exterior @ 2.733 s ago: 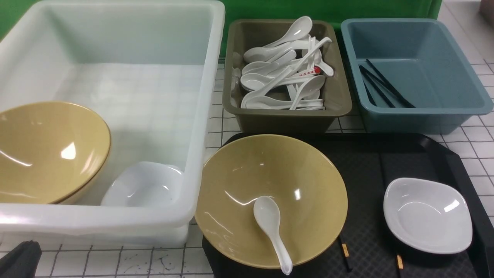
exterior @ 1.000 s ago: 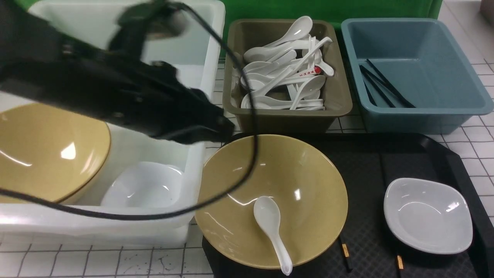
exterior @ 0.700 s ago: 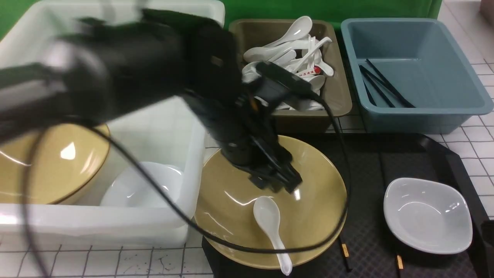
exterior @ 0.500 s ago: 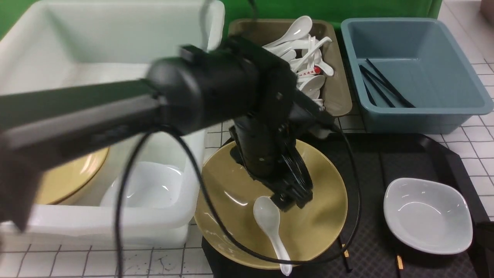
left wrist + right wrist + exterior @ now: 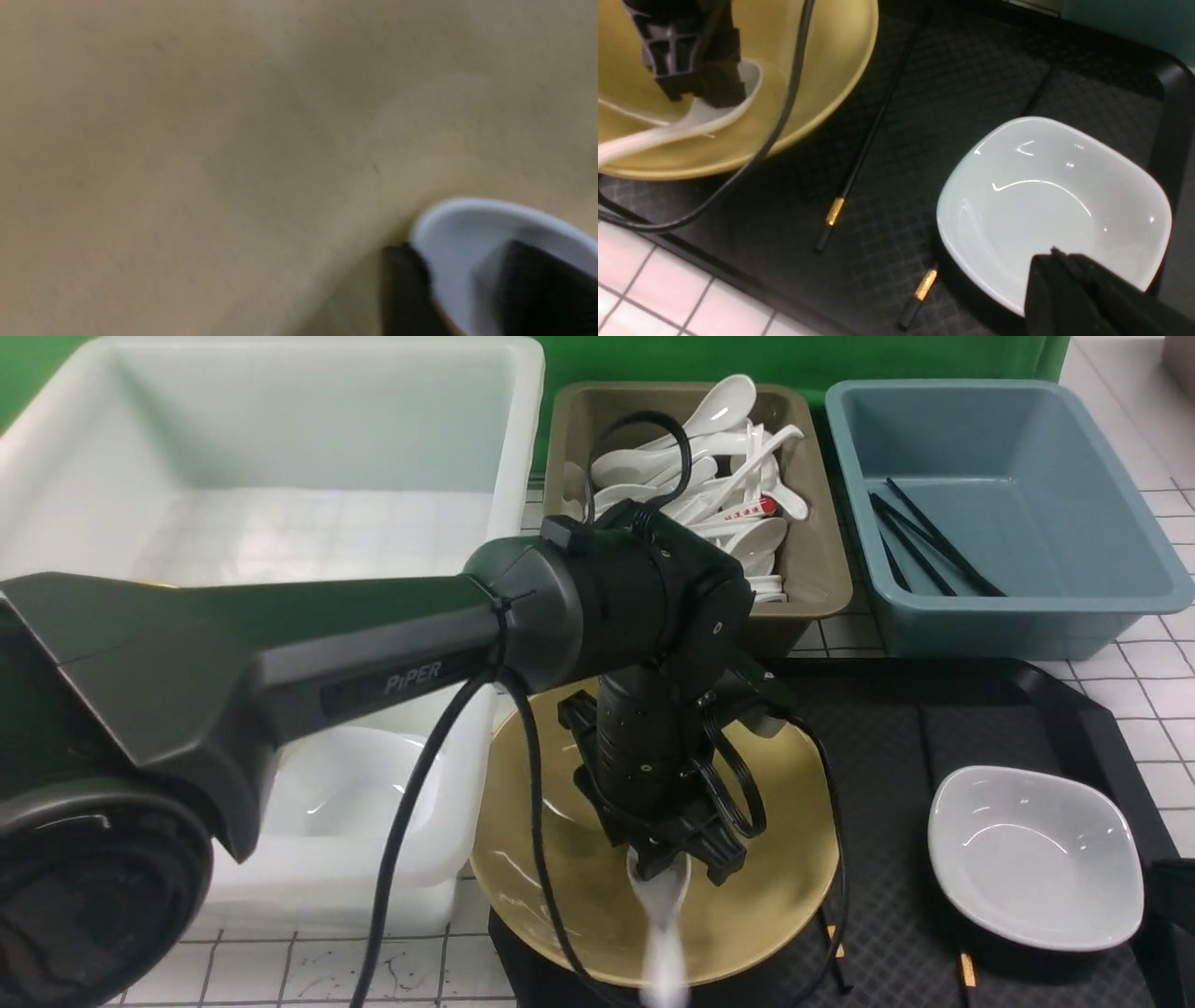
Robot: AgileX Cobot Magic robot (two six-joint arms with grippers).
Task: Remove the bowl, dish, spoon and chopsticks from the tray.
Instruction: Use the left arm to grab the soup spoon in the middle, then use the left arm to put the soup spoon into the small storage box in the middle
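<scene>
One "PiPER" label marks the left arm point(image 5: 308, 644) above the bowl point(image 5: 775, 859).

tray point(image 5: 934, 728) sits front-right. on it: bowl point(image 5: 784, 887) left, dish point(image 5: 1034, 855) right, chopsticks point(image 5: 862, 149) between them, one running under dish. spoon point(image 5: 661, 915) in bowl. tub point(image 5: 523, 448) left of tray. spoon bin point(image 5: 822, 551) behind bowl, chopstick bin point(image 5: 1027, 607) right of that. my left gripper point(image 5: 681, 866) is in bowl, astride spoon's scoop wall.

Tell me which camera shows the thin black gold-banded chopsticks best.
Right wrist view: both thin black gold-banded chopsticks show long stretches on the black textured tray. Front view shows only their banded ends and a stretch of one behind the dish; left wrist view shows none.
</scene>
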